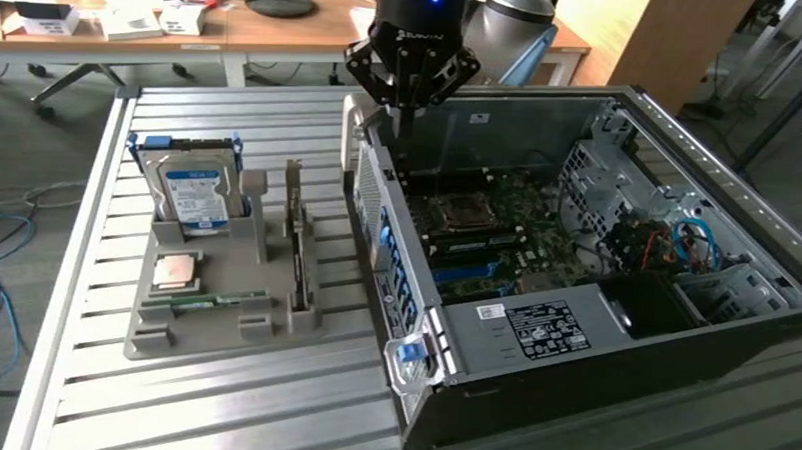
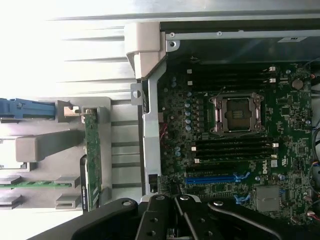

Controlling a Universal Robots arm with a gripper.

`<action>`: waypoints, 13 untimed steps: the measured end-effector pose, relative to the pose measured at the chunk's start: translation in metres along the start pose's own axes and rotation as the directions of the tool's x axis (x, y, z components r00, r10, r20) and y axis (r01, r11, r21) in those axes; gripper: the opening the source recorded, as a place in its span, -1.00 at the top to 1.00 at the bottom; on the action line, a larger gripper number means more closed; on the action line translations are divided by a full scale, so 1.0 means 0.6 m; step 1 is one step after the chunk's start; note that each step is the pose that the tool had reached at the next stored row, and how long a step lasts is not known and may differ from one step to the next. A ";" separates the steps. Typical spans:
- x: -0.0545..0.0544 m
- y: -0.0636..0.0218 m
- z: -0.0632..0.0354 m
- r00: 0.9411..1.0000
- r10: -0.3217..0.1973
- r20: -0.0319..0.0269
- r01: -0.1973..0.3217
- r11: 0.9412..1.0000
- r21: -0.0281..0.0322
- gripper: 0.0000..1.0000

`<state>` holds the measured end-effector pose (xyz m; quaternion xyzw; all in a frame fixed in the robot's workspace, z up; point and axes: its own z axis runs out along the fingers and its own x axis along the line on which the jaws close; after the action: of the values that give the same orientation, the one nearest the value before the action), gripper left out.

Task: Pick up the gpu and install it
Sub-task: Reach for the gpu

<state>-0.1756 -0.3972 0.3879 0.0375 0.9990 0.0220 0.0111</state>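
Two fingers [image 1: 394, 120], pressed together and holding nothing, hung above your computer case [image 1: 609, 392]; the gpu [image 1: 294, 236] stood upright in its holder [image 1: 197, 340], apart, toward the exterior view's left.

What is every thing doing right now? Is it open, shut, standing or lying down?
computer case: lying on its side, open.
hand: shut, over the case's wall.
gpu: standing on edge in the gray holder, untouched.
hard drive: standing upright in the holder.
memory stick: standing on its long edge in the holder.
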 end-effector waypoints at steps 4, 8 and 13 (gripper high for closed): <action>0.011 0.000 0.001 1.000 0.000 0.000 0.000 1.000 0.000 0.79; 0.024 -0.001 0.002 1.000 0.000 -0.001 0.000 1.000 0.000 0.79; 0.040 -0.001 0.003 1.000 0.000 -0.001 0.000 1.000 0.000 0.79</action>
<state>-0.1995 -0.3960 0.3857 0.0374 0.9990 0.0220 0.0107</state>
